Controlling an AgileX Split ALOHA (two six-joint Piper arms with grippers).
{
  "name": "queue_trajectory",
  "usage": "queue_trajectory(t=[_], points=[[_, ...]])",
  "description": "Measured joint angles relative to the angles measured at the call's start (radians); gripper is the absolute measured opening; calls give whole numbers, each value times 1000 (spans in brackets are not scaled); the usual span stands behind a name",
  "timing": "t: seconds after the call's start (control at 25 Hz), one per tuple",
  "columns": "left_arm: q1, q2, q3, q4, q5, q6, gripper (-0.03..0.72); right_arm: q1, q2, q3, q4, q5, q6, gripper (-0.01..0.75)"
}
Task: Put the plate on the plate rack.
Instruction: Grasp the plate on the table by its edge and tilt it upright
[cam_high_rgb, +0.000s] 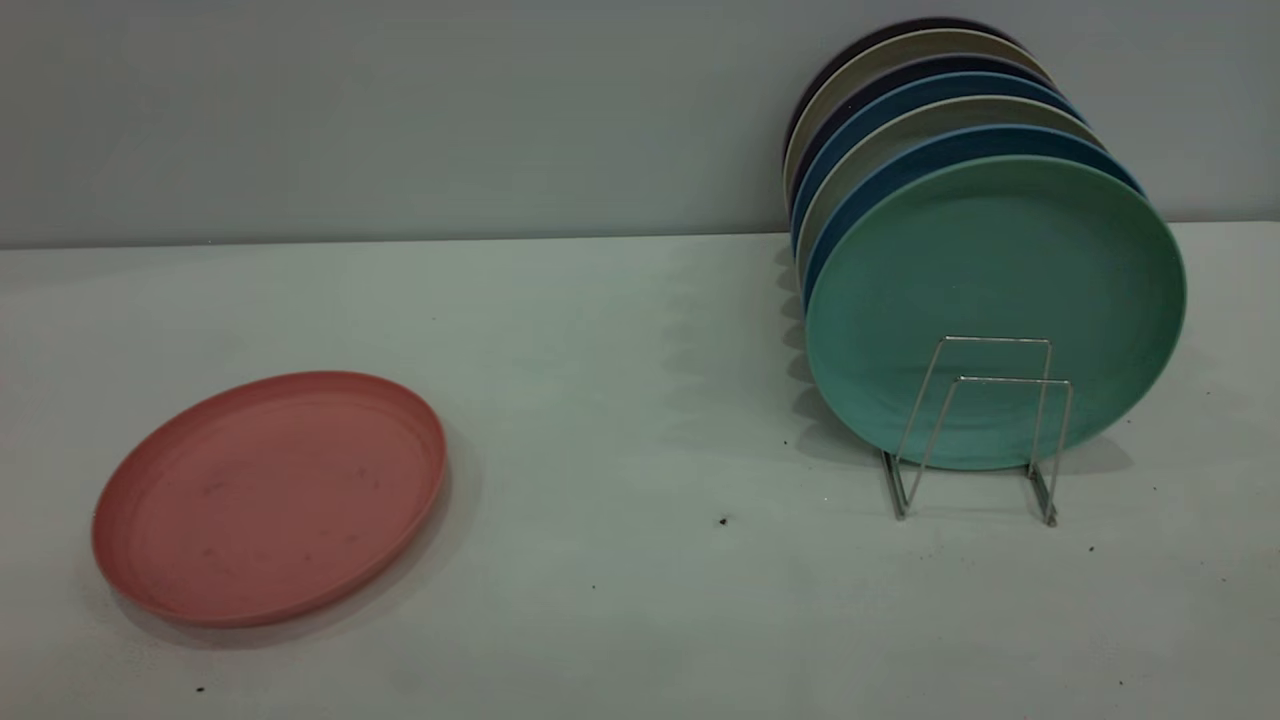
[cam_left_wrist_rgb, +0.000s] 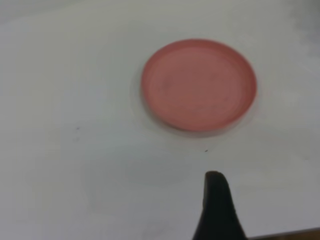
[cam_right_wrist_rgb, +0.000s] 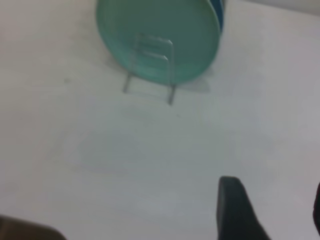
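Observation:
The salmon-pink plate (cam_high_rgb: 270, 495) lies flat on the white table at the left, alone and untouched. In the left wrist view the plate (cam_left_wrist_rgb: 199, 84) sits well ahead of my left gripper (cam_left_wrist_rgb: 270, 192); only one dark finger (cam_left_wrist_rgb: 216, 200) shows, with bare table beside it. The silver wire plate rack (cam_high_rgb: 1010, 379) stands at the right, with nothing between its two front loops. My right gripper (cam_right_wrist_rgb: 274, 189) hovers open over the table short of the plate rack (cam_right_wrist_rgb: 172, 92). Neither gripper appears in the exterior view.
A teal-green plate (cam_high_rgb: 990, 270) stands upright in the rack, with several blue and cream plates (cam_high_rgb: 900, 110) stacked behind it against the grey wall. The teal-green plate (cam_right_wrist_rgb: 155, 25) also fills the right wrist view's far side. Dark specks dot the table.

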Motion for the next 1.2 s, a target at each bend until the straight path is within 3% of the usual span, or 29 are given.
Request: queue_trajectory(t=[0.44, 1.04, 1.2], points=[[0, 477, -58, -47, -111, -23, 538, 0, 264, -7, 143, -90, -129, 480], [0, 1236, -101, -167, -541, 139, 538, 0, 501, -7, 207, -165, -201, 481], [28, 1442, -165, -193, -564, 167, 538, 0, 502, -7, 209, -169, -201, 481]])
